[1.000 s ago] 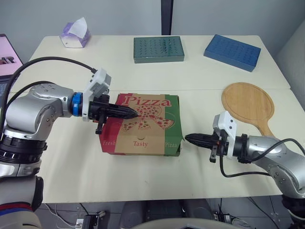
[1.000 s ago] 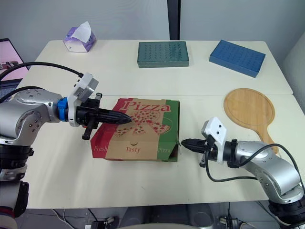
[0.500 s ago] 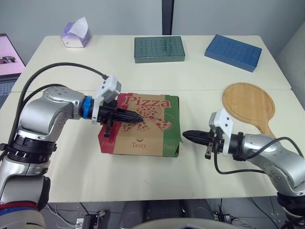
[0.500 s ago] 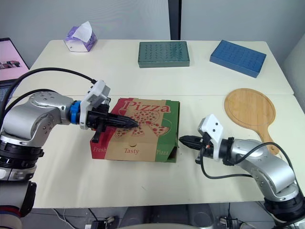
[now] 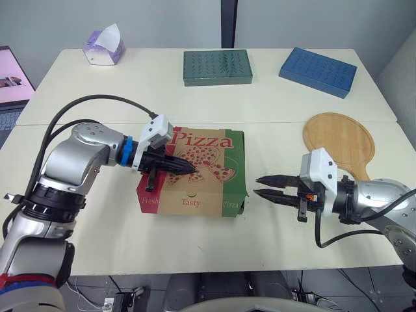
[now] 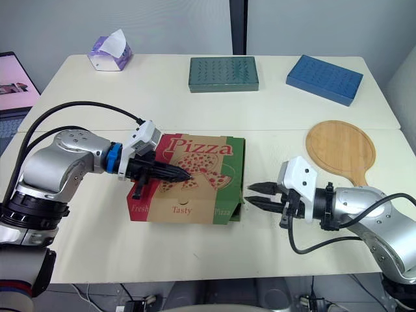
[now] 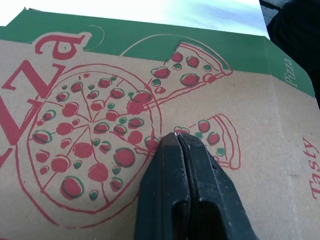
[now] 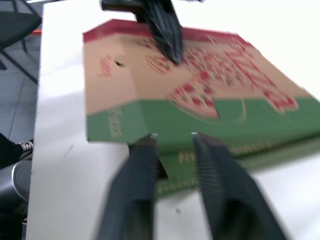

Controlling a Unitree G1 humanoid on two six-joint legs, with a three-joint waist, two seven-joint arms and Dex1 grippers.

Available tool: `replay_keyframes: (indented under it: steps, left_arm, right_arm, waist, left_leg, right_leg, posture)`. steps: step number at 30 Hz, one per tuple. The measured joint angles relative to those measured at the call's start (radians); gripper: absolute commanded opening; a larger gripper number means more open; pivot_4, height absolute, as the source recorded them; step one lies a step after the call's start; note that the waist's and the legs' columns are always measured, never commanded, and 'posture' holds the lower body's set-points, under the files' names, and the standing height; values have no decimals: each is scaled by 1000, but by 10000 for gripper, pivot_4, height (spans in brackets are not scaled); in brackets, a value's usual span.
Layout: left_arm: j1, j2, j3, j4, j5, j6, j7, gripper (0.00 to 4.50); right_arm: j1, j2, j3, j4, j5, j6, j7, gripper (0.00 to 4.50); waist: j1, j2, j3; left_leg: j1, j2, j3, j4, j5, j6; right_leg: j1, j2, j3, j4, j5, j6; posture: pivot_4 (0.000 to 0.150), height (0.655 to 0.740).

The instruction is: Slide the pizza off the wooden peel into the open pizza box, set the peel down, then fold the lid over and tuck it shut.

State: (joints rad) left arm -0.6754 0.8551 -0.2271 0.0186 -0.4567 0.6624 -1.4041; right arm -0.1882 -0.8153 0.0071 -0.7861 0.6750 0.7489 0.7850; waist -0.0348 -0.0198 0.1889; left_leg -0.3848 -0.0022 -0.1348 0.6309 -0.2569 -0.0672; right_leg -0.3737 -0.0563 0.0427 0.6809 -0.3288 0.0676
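Note:
The pizza box (image 5: pixel 201 188) lies with its printed lid facing up at the table's centre. My left gripper (image 5: pixel 192 169) is shut, and its tips rest on the lid's pizza drawing (image 7: pixel 90 150). My right gripper (image 5: pixel 257 186) is open just right of the box's green side (image 8: pixel 150 122), level with it and a small gap away, holding nothing. The wooden peel (image 5: pixel 338 140) lies bare on the table at the right, behind my right arm. The pizza is hidden.
A tissue box (image 5: pixel 103 47) stands at the far left corner. A green box (image 5: pixel 216 67) and a blue box (image 5: pixel 317 70) lie along the far side. A laptop screen (image 5: pixel 10 78) shows at the left edge.
My right gripper has opened and risen slightly beside the box's right side. My left gripper has slid a little further over the lid, still shut.

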Motion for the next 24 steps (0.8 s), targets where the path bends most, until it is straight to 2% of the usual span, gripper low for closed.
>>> replay_keyframes:
  steps: [6, 15, 24]
  left_arm:
    - [-6, 0, 1, 12, -1, 0, -1, 0]
    - [-7, 0, 1, 9, -3, 1, -3, 0]
    - [-11, 0, 1, -5, -9, 5, -3, 0]
  right_arm:
    - [-27, 0, 113, -17, -87, -22, -4, 44747]
    - [-40, 12, 249, 38, -292, -123, -24, 44747]
    - [-38, 92, 280, 94, -400, -192, -55, 44747]
  waist:
    - [0, 0, 0]
    - [0, 0, 0]
    - [-1, 0, 0]
  left_leg:
    - [0, 0, 0, 0, 0, 0]
    - [0, 0, 0, 0, 0, 0]
    - [0, 0, 0, 1, 0, 0]
  right_leg:
    - [0, 0, 0, 0, 0, 0]
    - [0, 0, 0, 0, 0, 0]
    - [0, 0, 0, 1, 0, 0]
  posture:
    - [1500, 7400]
    - [1500, 7400]
    - [1500, 7400]
